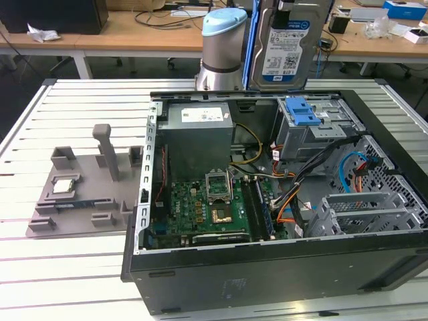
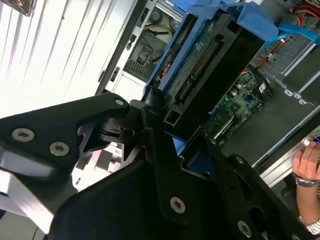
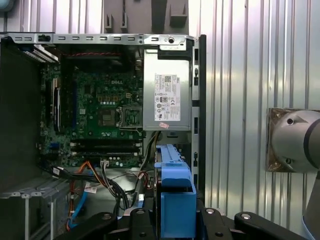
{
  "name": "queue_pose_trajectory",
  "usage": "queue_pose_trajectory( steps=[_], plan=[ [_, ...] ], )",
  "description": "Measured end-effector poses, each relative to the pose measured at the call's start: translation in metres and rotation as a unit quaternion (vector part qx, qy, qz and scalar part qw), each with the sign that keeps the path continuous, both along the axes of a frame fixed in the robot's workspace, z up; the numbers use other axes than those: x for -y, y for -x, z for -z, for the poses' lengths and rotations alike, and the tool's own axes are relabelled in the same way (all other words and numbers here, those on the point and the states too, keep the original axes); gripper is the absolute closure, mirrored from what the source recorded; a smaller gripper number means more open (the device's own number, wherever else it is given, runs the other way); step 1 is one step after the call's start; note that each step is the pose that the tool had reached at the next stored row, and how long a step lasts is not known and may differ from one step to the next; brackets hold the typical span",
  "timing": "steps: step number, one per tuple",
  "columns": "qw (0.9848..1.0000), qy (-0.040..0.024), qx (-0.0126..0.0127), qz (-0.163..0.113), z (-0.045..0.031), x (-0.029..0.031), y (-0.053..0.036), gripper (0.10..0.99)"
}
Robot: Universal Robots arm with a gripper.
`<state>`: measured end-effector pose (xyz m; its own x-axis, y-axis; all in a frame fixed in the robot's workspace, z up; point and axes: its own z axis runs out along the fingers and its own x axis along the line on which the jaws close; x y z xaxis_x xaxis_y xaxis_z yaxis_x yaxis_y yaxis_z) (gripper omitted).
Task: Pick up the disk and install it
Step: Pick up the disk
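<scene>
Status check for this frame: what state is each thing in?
disk, held upright above the case, not installed
hand, shut on the disk
computer case, lying on its side, side panel off
processor chip, resting on the grey fixture, outside the case

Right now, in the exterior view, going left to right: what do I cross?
Grey fixture tray → power supply inside the open computer case → the disk, held up above the case → metal card-slot cage.
</scene>
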<state>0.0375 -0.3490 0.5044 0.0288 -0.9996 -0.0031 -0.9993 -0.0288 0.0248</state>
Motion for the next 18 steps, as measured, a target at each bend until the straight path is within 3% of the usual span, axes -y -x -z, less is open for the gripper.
queue_pose_trajectory(
  steps=[3, 8, 14, 16, 18],
  plan=[
    [1.0000, 0.0000, 0.0000, 0.000, 0.0003, 0.0092, 0.0000, 0.722],
    [1.0000, 0.0000, 0.0000, 0.000, 0.0014, 0.0366, 0.0000, 0.722],
    [1.0000, 0.0001, 0.0000, 0.000, 0.0022, 0.0531, 0.0000, 0.722],
    [1.0000, 0.0000, 0.0000, 0.000, 0.0028, 0.0631, 0.0000, 0.722],
    [1.0000, 0.0000, 0.0000, 0.000, 0.0031, 0.0679, 0.0000, 0.722]
  ],
)
